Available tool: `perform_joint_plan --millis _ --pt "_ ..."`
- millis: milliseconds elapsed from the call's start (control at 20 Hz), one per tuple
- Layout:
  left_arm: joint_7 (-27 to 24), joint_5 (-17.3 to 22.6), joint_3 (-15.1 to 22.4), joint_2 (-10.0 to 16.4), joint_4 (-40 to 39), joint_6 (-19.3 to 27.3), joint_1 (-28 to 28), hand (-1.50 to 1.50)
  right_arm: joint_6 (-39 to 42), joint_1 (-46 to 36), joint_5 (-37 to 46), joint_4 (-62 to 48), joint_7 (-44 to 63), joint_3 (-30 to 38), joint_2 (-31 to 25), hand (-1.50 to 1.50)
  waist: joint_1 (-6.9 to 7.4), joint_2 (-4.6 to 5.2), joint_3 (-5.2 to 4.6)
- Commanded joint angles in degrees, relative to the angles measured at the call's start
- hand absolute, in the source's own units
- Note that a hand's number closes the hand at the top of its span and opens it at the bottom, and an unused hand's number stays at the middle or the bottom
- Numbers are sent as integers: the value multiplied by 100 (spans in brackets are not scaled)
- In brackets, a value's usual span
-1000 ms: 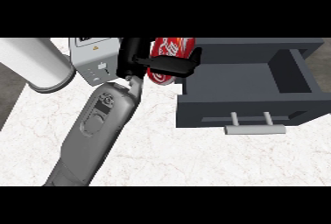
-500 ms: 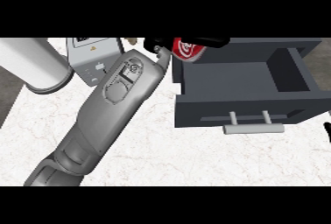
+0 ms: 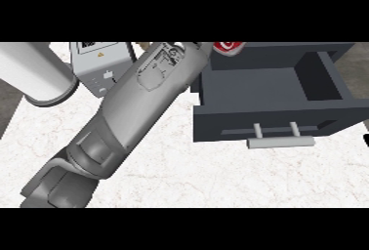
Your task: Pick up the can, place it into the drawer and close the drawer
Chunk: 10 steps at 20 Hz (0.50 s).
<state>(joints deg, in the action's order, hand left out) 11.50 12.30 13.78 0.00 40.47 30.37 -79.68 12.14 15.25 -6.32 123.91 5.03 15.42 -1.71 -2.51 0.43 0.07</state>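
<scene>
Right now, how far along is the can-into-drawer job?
Pickup looks done: the can is up at the end of the left forearm, being carried near the back corner of the open drawer. Still left: set it inside, then push the drawer shut.

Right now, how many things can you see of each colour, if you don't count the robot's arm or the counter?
Red: 1, the can, only partly showing at the top edge
Dark grey: 1, the open drawer
White: 1, the tall cylinder
Light grey: 1, the box with a label on it
Tan: 1, a small thing at the top edge between the box and the forearm
Total: 5
</scene>
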Motion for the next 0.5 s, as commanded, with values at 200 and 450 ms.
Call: perform_joint_plan --millis 200,450 --pt "-470 709 672 0 -825 346 -303 150 -78 -154 191 133 207 -241 75 -150 -97 25 2" --pt "-560 1043 740 0 -1292 230 -623 150 -107 -322 149 9 99 -99 14 -150 -186 51 6"
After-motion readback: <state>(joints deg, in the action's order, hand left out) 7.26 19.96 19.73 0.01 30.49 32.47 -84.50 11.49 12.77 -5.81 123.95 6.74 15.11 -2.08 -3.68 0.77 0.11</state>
